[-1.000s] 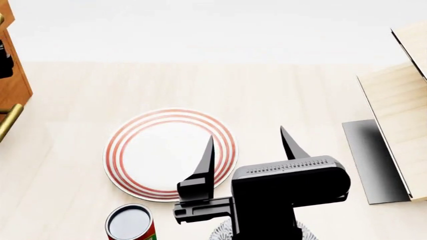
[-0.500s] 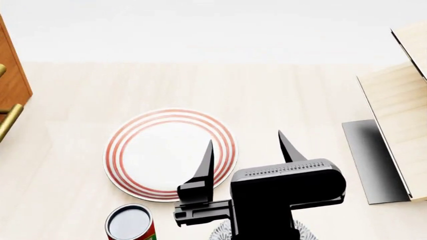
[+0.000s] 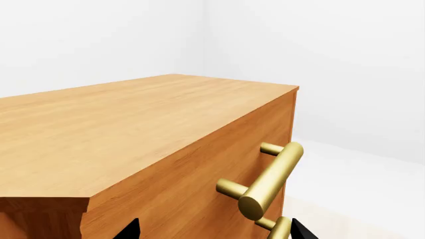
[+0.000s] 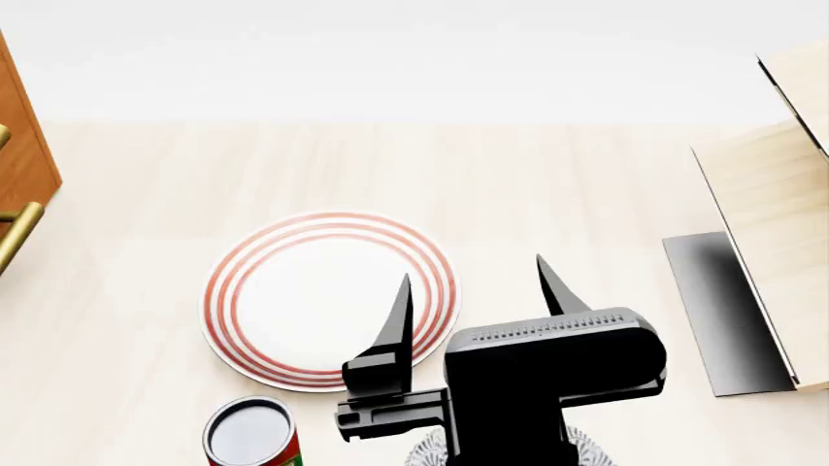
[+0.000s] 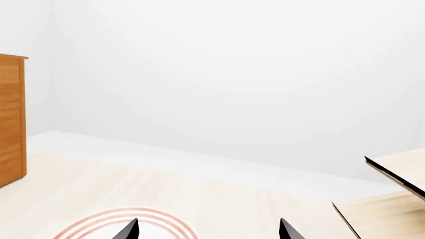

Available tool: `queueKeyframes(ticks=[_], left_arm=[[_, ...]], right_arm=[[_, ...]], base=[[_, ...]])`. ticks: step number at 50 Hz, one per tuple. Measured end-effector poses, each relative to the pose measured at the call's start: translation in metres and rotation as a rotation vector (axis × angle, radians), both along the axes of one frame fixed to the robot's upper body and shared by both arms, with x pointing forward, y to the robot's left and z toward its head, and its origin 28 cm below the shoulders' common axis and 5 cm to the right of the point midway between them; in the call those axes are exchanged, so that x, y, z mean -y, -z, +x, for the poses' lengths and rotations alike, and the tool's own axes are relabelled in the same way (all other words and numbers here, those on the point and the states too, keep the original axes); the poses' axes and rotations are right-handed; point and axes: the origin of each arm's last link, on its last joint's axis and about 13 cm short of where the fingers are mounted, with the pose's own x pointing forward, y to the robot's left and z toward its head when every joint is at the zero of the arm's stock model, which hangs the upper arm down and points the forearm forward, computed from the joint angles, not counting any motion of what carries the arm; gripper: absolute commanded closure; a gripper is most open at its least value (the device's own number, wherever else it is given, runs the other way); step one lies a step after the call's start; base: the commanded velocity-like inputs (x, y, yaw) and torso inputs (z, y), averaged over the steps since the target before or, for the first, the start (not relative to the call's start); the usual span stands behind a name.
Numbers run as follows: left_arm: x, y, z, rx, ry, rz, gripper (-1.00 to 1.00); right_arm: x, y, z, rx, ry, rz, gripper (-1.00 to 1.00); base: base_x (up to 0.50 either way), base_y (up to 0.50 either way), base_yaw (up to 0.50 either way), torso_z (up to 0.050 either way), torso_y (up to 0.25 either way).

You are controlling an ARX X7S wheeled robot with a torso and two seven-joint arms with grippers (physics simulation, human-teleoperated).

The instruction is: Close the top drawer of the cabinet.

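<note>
Left wrist view: the cabinet (image 3: 133,129) fills the shot, its top drawer (image 3: 219,164) front flush under the top board, brass handle (image 3: 269,181) sticking out; left gripper (image 3: 212,233) shows two black tips spread wide, empty, just short of the handle; in the head view the cabinet sits at far left; right gripper (image 4: 473,296) hangs wide open over the plate (image 4: 330,301), a can (image 4: 252,434) beside it.
</note>
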Motion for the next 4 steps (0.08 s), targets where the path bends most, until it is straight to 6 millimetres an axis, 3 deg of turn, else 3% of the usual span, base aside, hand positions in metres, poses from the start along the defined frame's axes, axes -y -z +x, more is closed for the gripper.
queueKeyframes(ticks=[4], left_arm=[[-0.0002,0.0003,-0.0001,-0.001,0.0,0.003,-1.0]], right_arm=[[-0.0003,0.0,0.0004,-0.001,0.0,0.0,-1.0]], base=[[0.0,0.0,0.0,0.0,0.0]])
